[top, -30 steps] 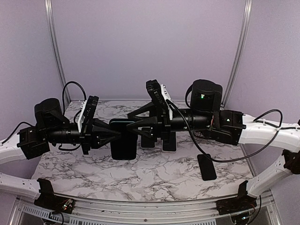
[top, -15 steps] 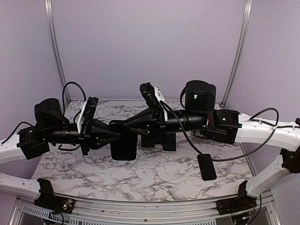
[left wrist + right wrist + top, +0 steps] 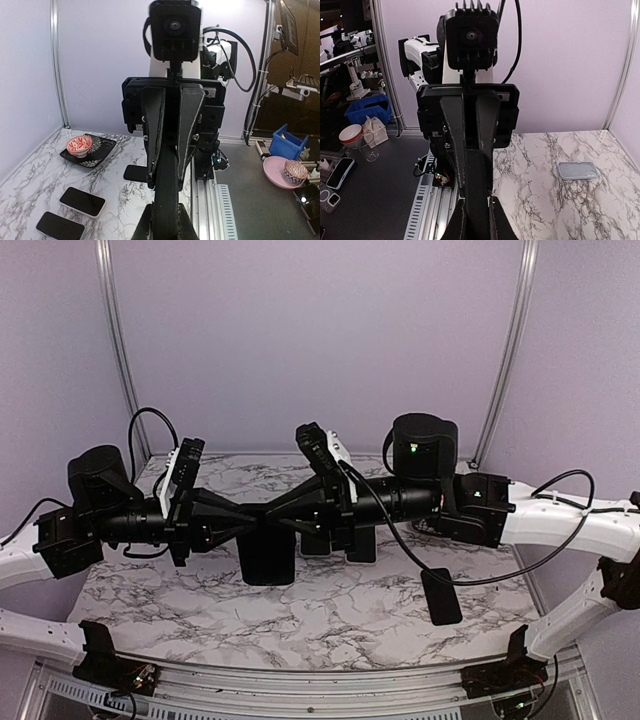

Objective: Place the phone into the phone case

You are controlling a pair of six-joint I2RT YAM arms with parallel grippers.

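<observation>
Far left, the left arm reached across the marble table (image 3: pixel 200 610). The right wrist view, looking back along that arm, showed a pale phone case (image 3: pixel 577 170) lying flat on the marble. We could not find it from above.

The left gripper (image 3: pixel 255 523) was closed on the upper edge of a dark slab (image 3: pixel 268 558), which hung upright above the table at centre. We could not tell whether it was the phone or a dark case. The right gripper (image 3: pixel 275 521) met it tip to tip, its jaws pinched onto the same edge from the other side. Each wrist camera saw the slab edge-on, with the opposite gripper filling the middle of the view.

Just right of the slab, two dark handsets (image 3: pixel 314 544) (image 3: pixel 361 544) lay side by side, their far ends hidden under the right arm. Another dark handset (image 3: pixel 441 596) lay alone at near right, under a sagging cable (image 3: pixel 480 580).

The left wrist view showed a red patterned bowl (image 3: pixel 79 145) on a black plate (image 3: pixel 102 147) beside the far wall.
</observation>
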